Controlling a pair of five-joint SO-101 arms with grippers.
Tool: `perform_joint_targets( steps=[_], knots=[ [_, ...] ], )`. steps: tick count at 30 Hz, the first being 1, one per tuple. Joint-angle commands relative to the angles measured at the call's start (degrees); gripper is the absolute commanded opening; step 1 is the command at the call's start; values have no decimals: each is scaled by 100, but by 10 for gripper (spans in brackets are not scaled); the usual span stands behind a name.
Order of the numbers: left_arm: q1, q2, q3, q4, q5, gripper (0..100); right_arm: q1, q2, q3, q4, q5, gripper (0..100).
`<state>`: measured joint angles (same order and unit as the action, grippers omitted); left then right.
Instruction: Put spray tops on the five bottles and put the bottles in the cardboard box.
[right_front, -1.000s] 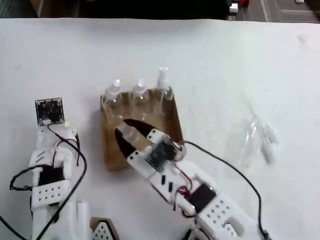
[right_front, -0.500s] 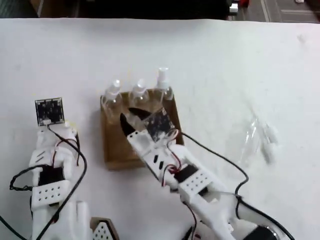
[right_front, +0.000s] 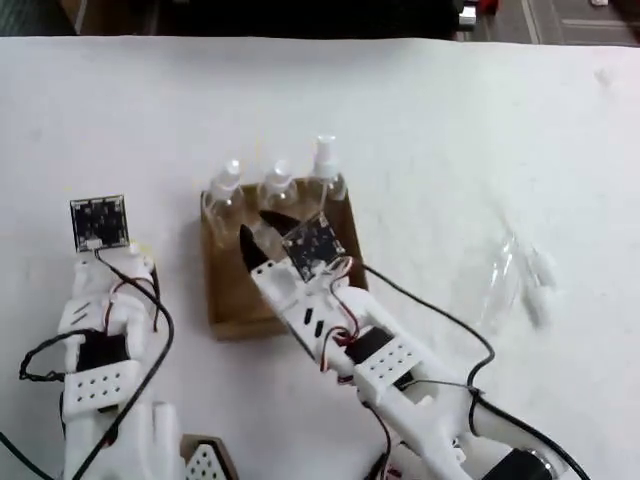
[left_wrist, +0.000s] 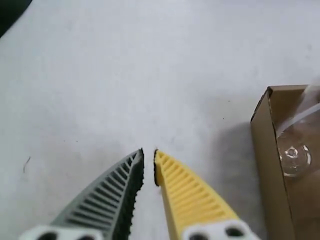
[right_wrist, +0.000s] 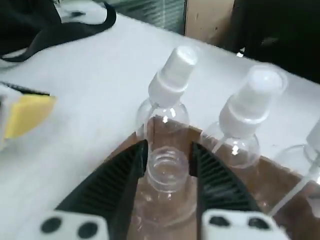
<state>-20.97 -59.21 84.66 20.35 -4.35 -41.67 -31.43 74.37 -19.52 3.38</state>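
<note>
The right tool (right_front: 260, 232) hangs over the cardboard box (right_front: 228, 292) in the high view, its black tips just short of the three capped bottles (right_front: 278, 186) standing in a row along the box's far wall. The near part of the box floor beside the arm is bare. The left arm (right_front: 100, 335) rests on the worktop (right_front: 450, 130) just beside the box's left wall. A loose bottle (right_front: 512, 272) lies on its side well apart to the right, too faint to tell whether it has a top. Wide white worktop runs from the box to the far edge.

In the left wrist view, the left tool (left_wrist: 148, 152) is closed on nothing, tips all but touching over bare worktop. The box's corner (left_wrist: 263, 150) is near, with a clear bottle base (left_wrist: 294, 156) just inside the wall.

In the right wrist view, the right tool (right_wrist: 168, 150) grips the neck of an uncapped bottle (right_wrist: 167, 172), a black finger on each side. This bottle stands upright in the box, just in front of two capped ones, close to the wall nearest the left tool's yellow finger (right_wrist: 25, 116).
</note>
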Motion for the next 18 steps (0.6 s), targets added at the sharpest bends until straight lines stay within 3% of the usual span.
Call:
perform_joint_targets(
  steps=[1,11,18],
  knots=[
    [40,-75,-53,-185,-53,42,-136,-75,-158,101,-53,204],
    [40,-75,-53,-185,-53,42,-180,-347,-114,189,-53,177],
    [40,-75,-53,-185,-62,42,-163,-2255,-70,1640,-53,179]
  ],
)
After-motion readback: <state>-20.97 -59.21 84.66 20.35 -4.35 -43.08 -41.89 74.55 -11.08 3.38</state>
